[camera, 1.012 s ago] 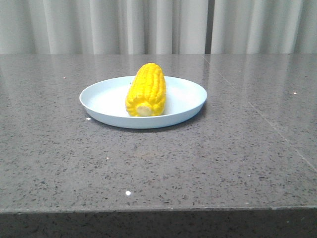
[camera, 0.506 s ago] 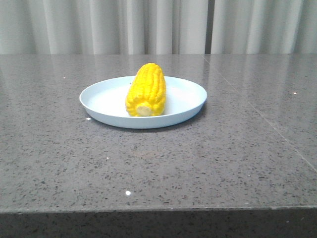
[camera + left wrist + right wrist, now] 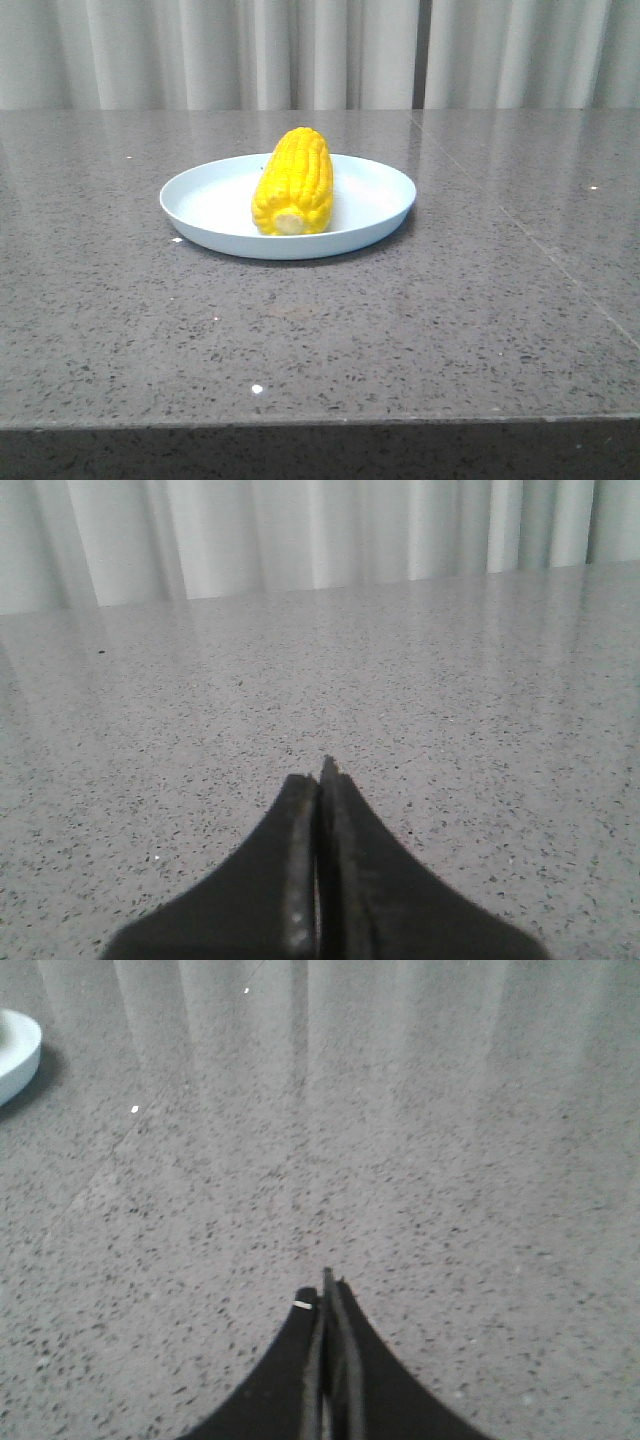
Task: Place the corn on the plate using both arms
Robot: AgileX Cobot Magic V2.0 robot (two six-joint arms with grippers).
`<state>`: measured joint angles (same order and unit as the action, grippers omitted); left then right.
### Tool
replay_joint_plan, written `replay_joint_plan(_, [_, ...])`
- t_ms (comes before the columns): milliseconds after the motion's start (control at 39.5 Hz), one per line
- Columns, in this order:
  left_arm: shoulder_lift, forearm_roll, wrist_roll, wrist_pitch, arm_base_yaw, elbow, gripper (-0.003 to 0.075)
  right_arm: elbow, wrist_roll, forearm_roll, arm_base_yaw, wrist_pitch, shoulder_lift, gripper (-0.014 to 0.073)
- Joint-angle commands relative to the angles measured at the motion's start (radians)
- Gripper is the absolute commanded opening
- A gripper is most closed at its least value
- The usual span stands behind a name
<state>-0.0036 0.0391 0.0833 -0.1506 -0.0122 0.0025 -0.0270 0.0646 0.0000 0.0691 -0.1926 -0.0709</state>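
The yellow corn (image 3: 293, 181) lies on the pale blue-white plate (image 3: 372, 190) in the front view, its pale stub end facing the camera. Neither arm shows in the front view. My left gripper (image 3: 320, 778) is shut with nothing between its black fingers, above bare speckled table. My right gripper (image 3: 326, 1288) is likewise shut and empty over the table. A sliver of the plate's rim (image 3: 18, 1052) shows at the edge of the right wrist view, well away from the fingers.
The grey speckled stone table (image 3: 320, 330) has its front edge near the bottom of the front view. White curtains (image 3: 320, 50) hang behind the table's far edge. A seam (image 3: 530, 240) runs across the tabletop on the right.
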Motion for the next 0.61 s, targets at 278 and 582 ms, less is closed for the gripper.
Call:
replay_joint_plan(278, [-0.022, -0.010, -0.011, 0.081, 0.000, 0.007, -0.0020, 0.006, -0.008, -0.019, -0.081, 0.068, 0.099, -0.0101])
replay_joint_plan(582, [-0.022, -0.010, -0.011, 0.081, 0.000, 0.007, -0.0020, 0.006, -0.008, -0.019, -0.081, 0.068, 0.099, -0.0101])
